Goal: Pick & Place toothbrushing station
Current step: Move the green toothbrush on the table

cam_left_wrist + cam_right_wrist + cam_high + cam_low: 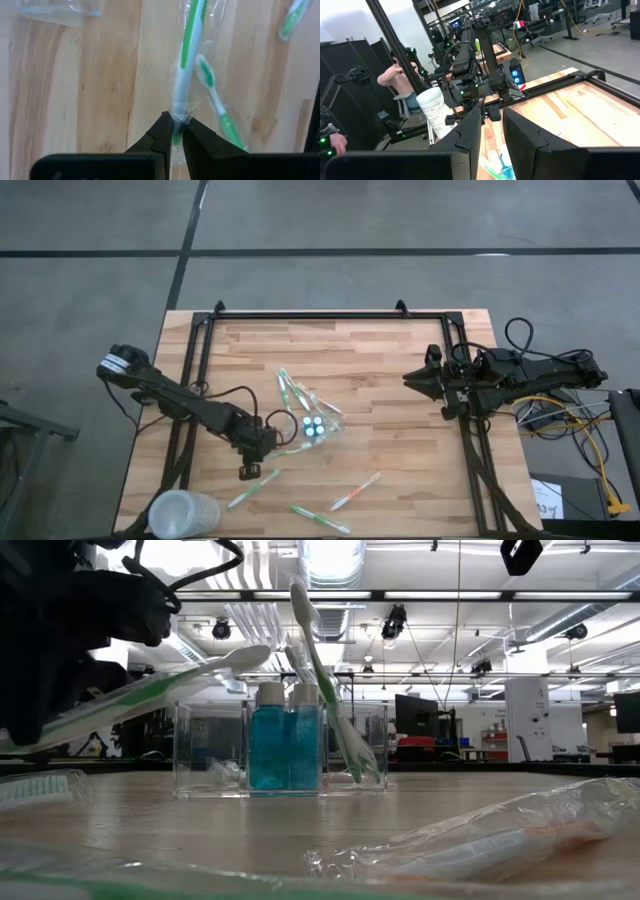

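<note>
The see-through holder (316, 427) stands on the table's middle, with small blue tubes (285, 745) inside and green-and-white toothbrushes (325, 680) leaning out of it. My left gripper (268, 444) is just left of the holder, shut on a wrapped green-and-white toothbrush (187, 55). The brush head (250, 658) points toward the holder. My right gripper (492, 132) is open and empty, raised near the table's right edge (425, 378). My left gripper pinches the toothbrush's handle end (176, 117), with its clear wrapper, between its two fingertips. The fingers come from the table's left and lie along the brush. The brush is lifted clear of the table and slants upward, its head raised toward the holder.
Wrapped toothbrushes lie loose near the front edge, one green (252, 488), another green (320, 518) and one orange (355, 492). One of the green ones lies under the held brush (217, 100). A frosted white cup (183, 515) stands at the front left corner. A black frame (330, 314) borders the table.
</note>
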{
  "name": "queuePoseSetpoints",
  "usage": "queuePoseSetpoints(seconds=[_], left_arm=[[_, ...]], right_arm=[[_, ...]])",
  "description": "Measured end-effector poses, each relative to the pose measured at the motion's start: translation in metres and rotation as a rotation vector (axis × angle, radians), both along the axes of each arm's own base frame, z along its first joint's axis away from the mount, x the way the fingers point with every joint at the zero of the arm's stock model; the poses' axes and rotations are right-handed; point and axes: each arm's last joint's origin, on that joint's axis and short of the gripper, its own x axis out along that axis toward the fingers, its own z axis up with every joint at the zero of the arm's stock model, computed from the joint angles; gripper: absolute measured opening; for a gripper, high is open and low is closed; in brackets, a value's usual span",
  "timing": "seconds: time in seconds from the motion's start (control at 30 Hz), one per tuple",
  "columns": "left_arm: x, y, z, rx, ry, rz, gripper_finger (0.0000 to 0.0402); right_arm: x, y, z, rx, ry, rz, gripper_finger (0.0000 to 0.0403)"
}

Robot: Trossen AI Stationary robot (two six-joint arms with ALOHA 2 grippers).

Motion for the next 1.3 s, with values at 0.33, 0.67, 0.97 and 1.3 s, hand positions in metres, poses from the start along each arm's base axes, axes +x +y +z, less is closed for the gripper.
queuePoseSetpoints(seconds=[0.33, 0.67, 0.97, 1.3], left_arm=[[-0.008, 0.003, -0.018, 0.012, 0.07, -0.017, 0.0037], [-0.007, 0.002, -0.037, 0.029, 0.099, -0.031, 0.0037], [-0.004, 0.0, -0.04, 0.009, 0.092, -0.039, 0.0051], [-0.003, 0.0, -0.039, -0.007, 0.094, -0.009, 0.0079]], right_arm=[[0.0, 0.0, 0.0, 0.0, 0.0, 0.0, 0.007], [0.0, 0.0, 0.0, 0.0, 0.0, 0.0, 0.0079], [0.0, 0.0, 0.0, 0.0, 0.001, 0.0, 0.0068], [0.0, 0.0, 0.0, 0.0, 0.0, 0.0, 0.008]])
